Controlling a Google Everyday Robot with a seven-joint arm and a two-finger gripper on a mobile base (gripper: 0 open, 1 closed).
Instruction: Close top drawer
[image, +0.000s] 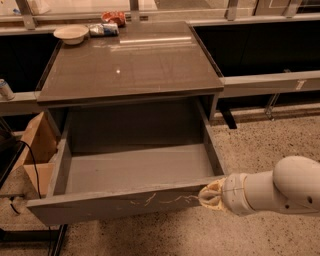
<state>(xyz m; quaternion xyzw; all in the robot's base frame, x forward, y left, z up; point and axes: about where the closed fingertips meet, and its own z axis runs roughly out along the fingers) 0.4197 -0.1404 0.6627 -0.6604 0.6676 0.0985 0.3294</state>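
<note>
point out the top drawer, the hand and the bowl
top drawer (100, 207), camera view, on its front panel, left of the pale scratches
hand (210, 196), camera view, on its tip, at the drawer front's right end
bowl (70, 32), camera view, on its bare inside, back left of the tabletop

The top drawer (125, 204) is a flat mid grey inside and out, its front panel marked near the middle with pale whitish scratches. The gripper (210, 196), a creamy yellowish tan, sits at the right end of that panel on a plain white arm (295, 185). The table top (130, 65) above is a glossy brownish grey with pale streaks of reflected light, carrying 1 cream bowl (71, 33) and 1 red packet (112, 17) at its back edge, while the floor (270, 145) is beige with dark and pale flecks (a terrazzo-like speckle) and the cardboard box (37, 145) on the left is plain tan.
</note>
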